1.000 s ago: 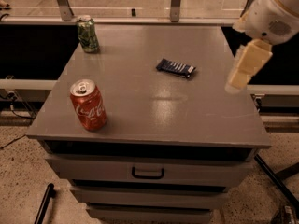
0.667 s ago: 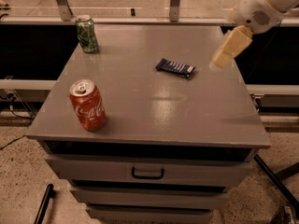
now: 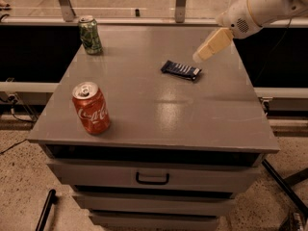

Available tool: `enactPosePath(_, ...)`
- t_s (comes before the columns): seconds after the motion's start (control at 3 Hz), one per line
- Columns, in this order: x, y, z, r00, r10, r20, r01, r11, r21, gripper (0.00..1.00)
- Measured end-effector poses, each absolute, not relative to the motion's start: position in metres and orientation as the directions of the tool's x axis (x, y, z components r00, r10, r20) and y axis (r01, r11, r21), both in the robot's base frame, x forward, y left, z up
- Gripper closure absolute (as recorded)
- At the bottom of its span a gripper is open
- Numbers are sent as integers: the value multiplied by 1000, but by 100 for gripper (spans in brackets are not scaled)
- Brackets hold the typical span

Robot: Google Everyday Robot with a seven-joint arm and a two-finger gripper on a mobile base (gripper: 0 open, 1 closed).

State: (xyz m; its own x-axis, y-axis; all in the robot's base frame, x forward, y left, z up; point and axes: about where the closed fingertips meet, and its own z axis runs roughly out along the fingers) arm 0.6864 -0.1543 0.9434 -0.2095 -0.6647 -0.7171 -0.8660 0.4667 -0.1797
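Gripper (image 3: 206, 51) hangs over the far right part of the grey cabinet top (image 3: 159, 112), just up and right of the dark blue snack bar (image 3: 181, 70) and apart from it; whether it stands wide or narrow cannot be told. Its white arm (image 3: 262, 6) comes in from the upper right. The bar lies flat, right of centre toward the back, with bare top all round it. Open room runs across the middle to the front right corner. A red cola can (image 3: 91, 108) stands upright near the front left edge, a green can (image 3: 90, 35) at the back left corner, both well apart from the bar. Metal posts (image 3: 180, 1) rise behind the back edge; a drawer handle (image 3: 152, 178) sits below the front edge
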Motion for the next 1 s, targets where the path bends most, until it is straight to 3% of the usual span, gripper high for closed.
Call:
enactPosePath(0.67, 706, -128, 893, -229, -641, -733, -885, 451, -117, 0)
enactPosePath(1.0, 702, -115, 868, -226, -670, -707, -897, 426, -116, 13)
